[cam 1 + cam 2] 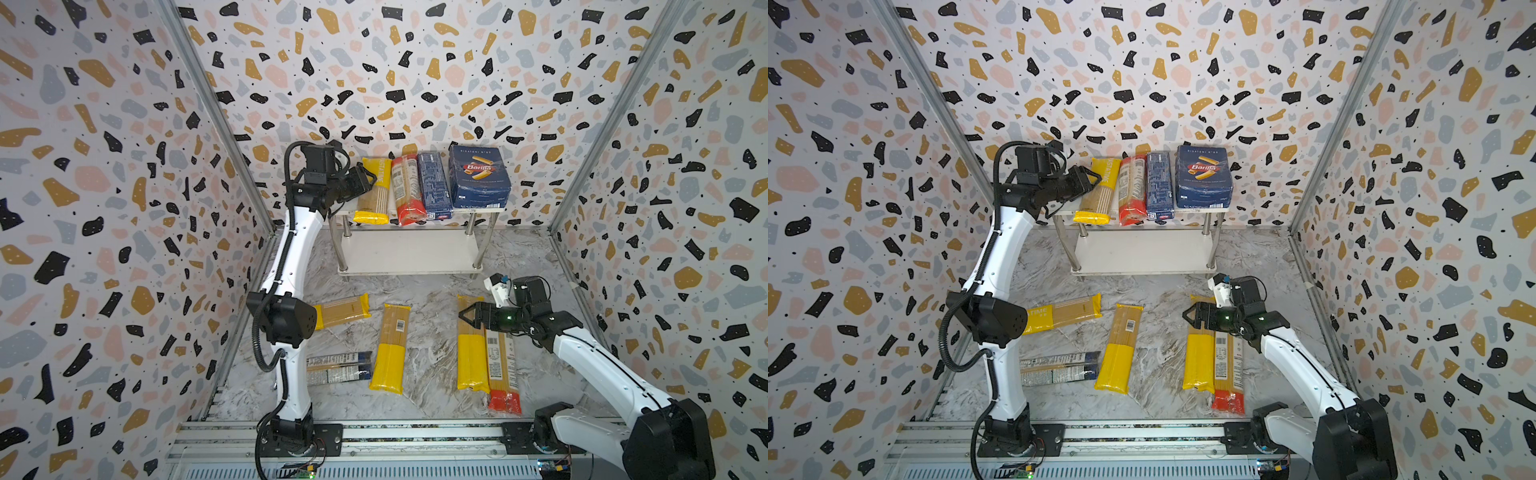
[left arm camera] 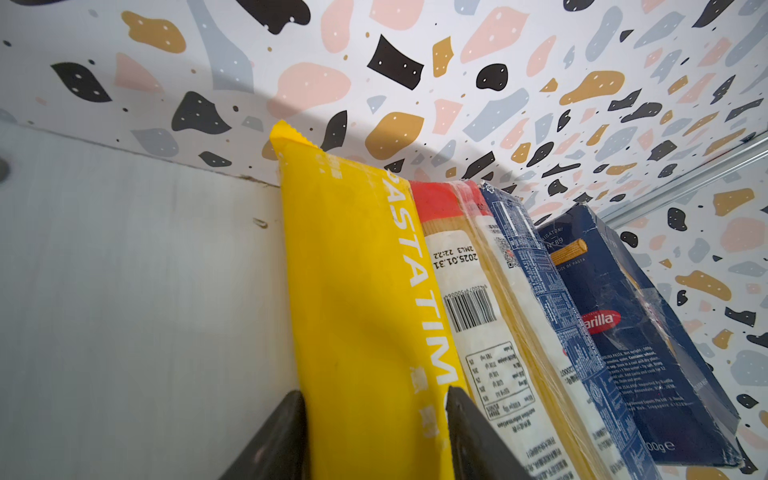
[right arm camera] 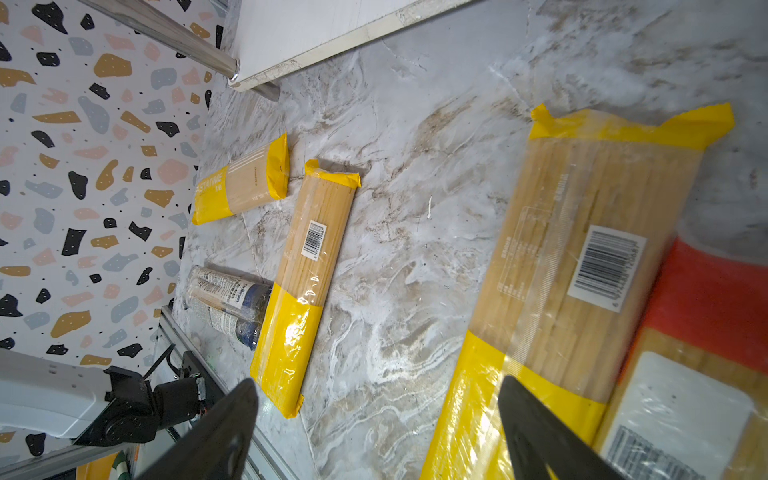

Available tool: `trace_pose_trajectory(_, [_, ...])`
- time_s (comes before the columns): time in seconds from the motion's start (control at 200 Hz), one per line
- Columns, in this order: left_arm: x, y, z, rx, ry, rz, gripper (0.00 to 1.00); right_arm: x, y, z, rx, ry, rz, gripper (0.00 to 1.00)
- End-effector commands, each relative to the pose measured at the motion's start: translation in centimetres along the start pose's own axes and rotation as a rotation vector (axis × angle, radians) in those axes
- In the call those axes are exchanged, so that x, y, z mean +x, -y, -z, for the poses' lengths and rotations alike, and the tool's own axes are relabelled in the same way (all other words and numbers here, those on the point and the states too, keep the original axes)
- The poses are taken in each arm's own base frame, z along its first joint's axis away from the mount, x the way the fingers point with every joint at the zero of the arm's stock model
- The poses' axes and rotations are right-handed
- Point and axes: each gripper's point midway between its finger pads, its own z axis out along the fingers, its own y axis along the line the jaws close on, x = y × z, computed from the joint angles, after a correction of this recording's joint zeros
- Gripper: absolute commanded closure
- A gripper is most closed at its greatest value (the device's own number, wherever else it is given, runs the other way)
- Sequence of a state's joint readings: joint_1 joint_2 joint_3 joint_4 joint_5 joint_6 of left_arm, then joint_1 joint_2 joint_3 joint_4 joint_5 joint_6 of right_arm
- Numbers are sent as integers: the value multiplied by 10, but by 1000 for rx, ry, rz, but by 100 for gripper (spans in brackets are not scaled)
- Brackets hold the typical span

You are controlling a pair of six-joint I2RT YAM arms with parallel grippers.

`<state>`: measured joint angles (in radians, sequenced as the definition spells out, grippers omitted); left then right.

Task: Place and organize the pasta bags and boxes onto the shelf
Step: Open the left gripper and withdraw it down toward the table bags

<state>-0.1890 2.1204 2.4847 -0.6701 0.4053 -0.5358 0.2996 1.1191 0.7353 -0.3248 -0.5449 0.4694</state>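
Left wrist: end effector [image 2: 374, 390] clasps yellow bag [image 2: 353, 270].

boxes [image 1: 478, 176] 2 | yellow bags [image 1: 388, 349] 4 | red-ended [image 1: 503, 365] 2 | blue-ended [image 1: 338, 365] probably 1

This looks like a robot test cell in a lab. Printed terrazzo walls [image 1: 374, 62] close it on the left, right and far sides, held by aluminium profiles [image 1: 216, 112]. The floor [image 1: 432, 332] is marble-print, and a metal rail [image 1: 415, 432] at the near edge carries two robot arms [image 1: 291, 249].
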Motion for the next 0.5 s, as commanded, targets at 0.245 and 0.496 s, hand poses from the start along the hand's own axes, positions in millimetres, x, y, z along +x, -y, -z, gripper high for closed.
trace_pose_trajectory(0.245, [-30, 39, 48, 30, 123, -97, 33, -7, -4, 14, 18, 38, 45, 8])
trace_pose_trajectory(0.496, [-31, 48, 112, -52, 215, -175, 0, -9, 5, 21, 88, 66, 64, 4])
